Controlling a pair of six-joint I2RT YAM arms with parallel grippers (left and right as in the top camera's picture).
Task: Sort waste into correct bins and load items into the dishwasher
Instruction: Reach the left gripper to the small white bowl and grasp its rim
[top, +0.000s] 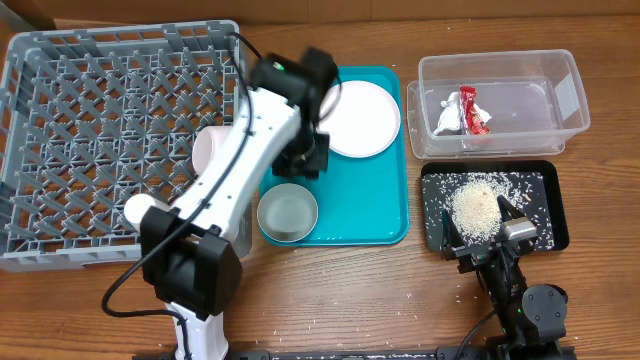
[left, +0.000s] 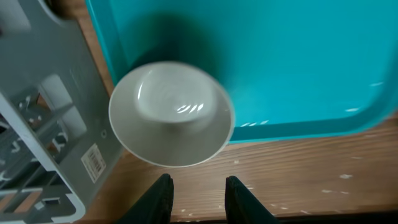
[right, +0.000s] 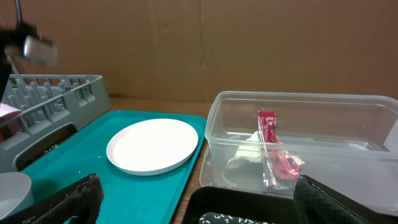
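Left tool (left: 199, 182): fingers spread with nothing between them. It hangs at the bottom of the wrist frame, just short of the bowl.
Bowl (left: 171, 113): pale, round and open side up, at the lower left corner of the teal tray (top: 370, 200). Its rim seems to reach over the tray's lip towards the dish rack (top: 60, 110). We cannot tell here whether it is metal or white china.
Why held so: we judge the tool is lined up on the bowl's near rim for a pinch there. The rack lies just beside it, so the carry would be short.
Right tool (right: 196, 186): fingers wide apart and empty, high over the middle of the black tray (top: 560, 210). We think it is kept there to stay out of the left arm's (top: 240, 160) way.
Wrapper (top: 470, 110): red and silver, already lying in the clear tub (top: 575, 95) at the upper right of the overhead frame.
Plate (top: 362, 118): flat on the upper right of the teal tray, with its left edge under the arm.
Rice (top: 476, 205): heaped in the black tray, with stray grains on the counter (top: 350, 300).
In the way: the tray's raised lip and the rack's wall both crowd the bowl's left side. A pinkish round thing (top: 205, 150) sits at the rack's right wall, half hidden by the arm, and it looks like a cup.
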